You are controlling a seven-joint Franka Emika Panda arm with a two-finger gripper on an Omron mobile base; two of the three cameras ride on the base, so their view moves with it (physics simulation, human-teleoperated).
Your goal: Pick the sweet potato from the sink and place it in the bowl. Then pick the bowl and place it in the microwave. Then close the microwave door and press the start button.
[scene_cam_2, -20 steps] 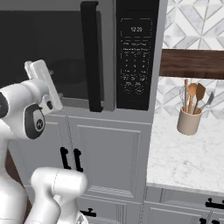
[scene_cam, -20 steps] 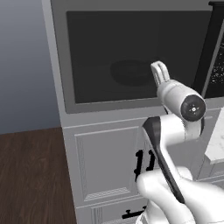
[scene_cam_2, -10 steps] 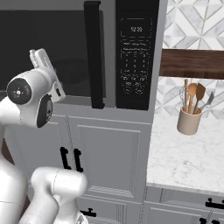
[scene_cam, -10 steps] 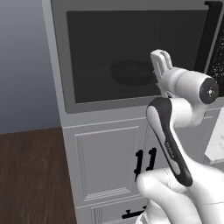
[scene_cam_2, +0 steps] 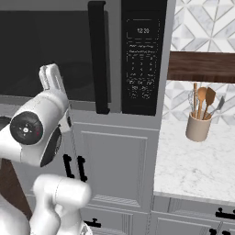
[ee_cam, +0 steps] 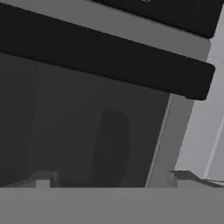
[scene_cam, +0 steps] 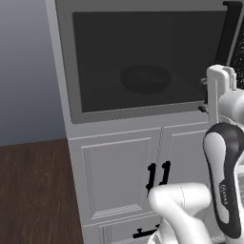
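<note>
Two base cameras flank the arm, both facing the microwave door (scene_cam: 143,57); the hand camera sits close against its handle (ee_cam: 105,54).

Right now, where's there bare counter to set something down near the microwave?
The white marble counter right of the microwave is bare in front of and left of the utensil crock. The back corner around the crock is otherwise bare.
</note>
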